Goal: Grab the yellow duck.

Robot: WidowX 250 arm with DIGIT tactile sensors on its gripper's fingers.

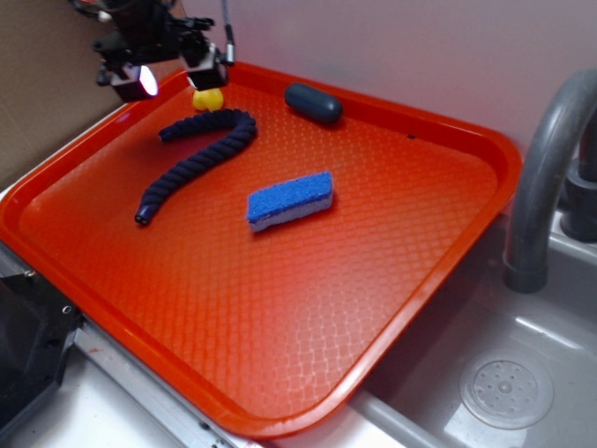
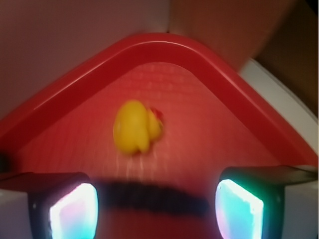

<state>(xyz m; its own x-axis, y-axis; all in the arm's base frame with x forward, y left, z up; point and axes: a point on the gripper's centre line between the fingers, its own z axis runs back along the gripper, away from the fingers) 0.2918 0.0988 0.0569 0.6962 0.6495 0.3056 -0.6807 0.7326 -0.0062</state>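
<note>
In the exterior view the yellow duck [image 1: 208,99] is partly hidden: the pincer [image 1: 177,73] hangs over it and covers its upper part, so only a rounded yellow lump shows. The arm above the pincer is cut off by the top edge. The wrist view is blurred; there the duck [image 2: 133,126] appears as a soft yellow blob with a small red patch on one side, its details hard to make out.

The duck sits on the red tray [image 1: 373,308], in the tray's far corner, close to the raised rim. Just beside it lies one end of a dark blue rope [image 1: 198,161], which curves away across the tray; in the wrist view this rope [image 2: 154,197] is a dark smear running between the duck and the fingertips. A dark grey oval capsule [image 1: 313,103] lies near the far rim, apart from the duck. A blue sponge [image 1: 290,201] with a pale underside rests near the tray's middle. The tray sits over a sink [image 1: 522,373], with a grey faucet [image 1: 546,177] beside it.

The pincer is spread wide: its two fingertips [image 2: 75,211] stand at opposite lower corners of the wrist view, with the duck in the gap's line but beyond them. It holds nothing and touches neither duck nor rope.
</note>
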